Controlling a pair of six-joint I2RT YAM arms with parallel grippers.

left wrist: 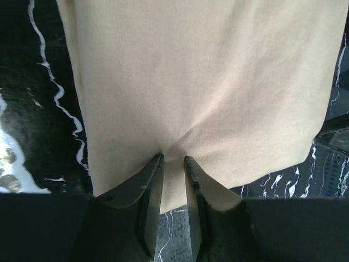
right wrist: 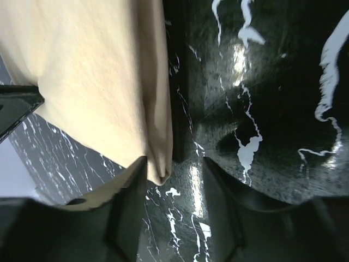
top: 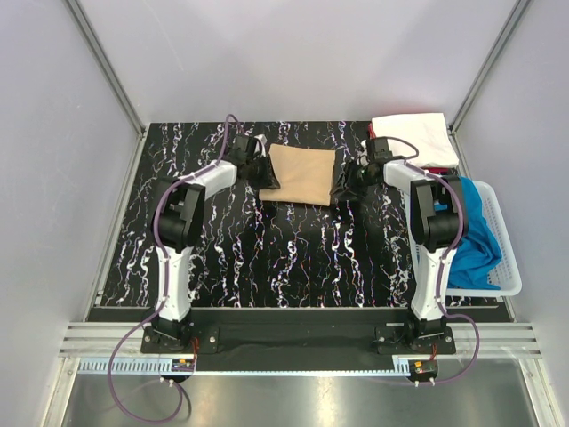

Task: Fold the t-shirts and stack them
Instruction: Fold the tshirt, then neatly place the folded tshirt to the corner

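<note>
The tan shirt (top: 300, 173) lies folded at the far middle of the table (top: 293, 258). It is near-square, slightly longer from arm to arm, and I can't tell collar from hem. My left gripper (left wrist: 173, 159) rests near its edge, jaws narrow. My right gripper (right wrist: 174, 160) stands parted at its corner, holding nothing. The white shirt (top: 411, 135) is folded on the red shirt (top: 437, 169). The blue shirt (top: 471, 240) waits in the basket (top: 507, 258).

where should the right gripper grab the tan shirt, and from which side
Take the near right corner of the tan shirt, coming in low from the right. It lies folded flat on the table, so only its layered edge gives the jaws something to close around. The open right gripper sits beside that corner; the left gripper rests near the opposite edge.
</note>
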